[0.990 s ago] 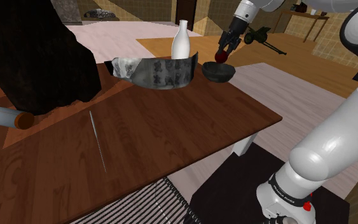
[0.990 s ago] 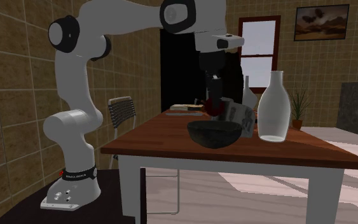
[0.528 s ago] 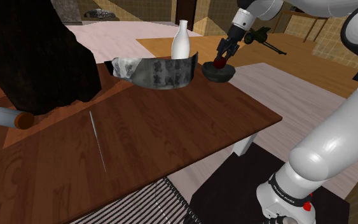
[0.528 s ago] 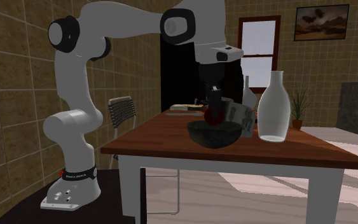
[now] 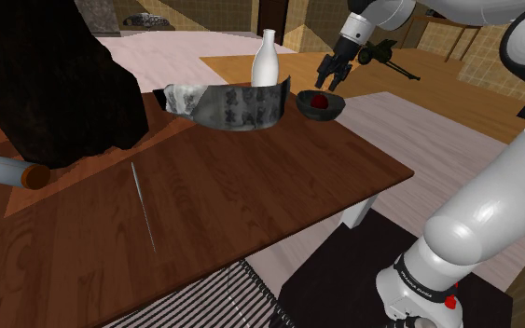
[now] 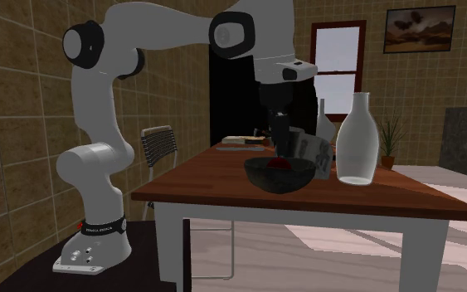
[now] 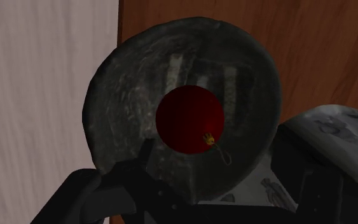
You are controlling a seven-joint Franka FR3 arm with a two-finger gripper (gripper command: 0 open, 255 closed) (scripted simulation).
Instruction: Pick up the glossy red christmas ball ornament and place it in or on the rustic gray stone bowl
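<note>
red ball ornament (image 7: 189, 121) now rests in the bottom of the dark stone bowl (image 7: 120, 102), straight below my gripper (image 5: 330, 79); 0.5 s ago it was still pinched between the 2 fingers just over the rim. now those fingers stand apart with nothing between them, and the hand hangs just above the bowl, clear of the ball; i judge the release made and the placing done, so what is left is to lift away without nudging the bowl. the bowl stands near the edge of the brown table (image 5: 251, 177), with a grey patterned sheet (image 5: 237, 107) just beside it, off to 1 side of the hand.

the ball is round, so it has no true long axis; its only line runs from cap to base. the small gold cap shows low on the side facing the grey sheet, its wire loop trailing on the same way; that line, i judge, lies tipped well over, nearer level than upright.
</note>
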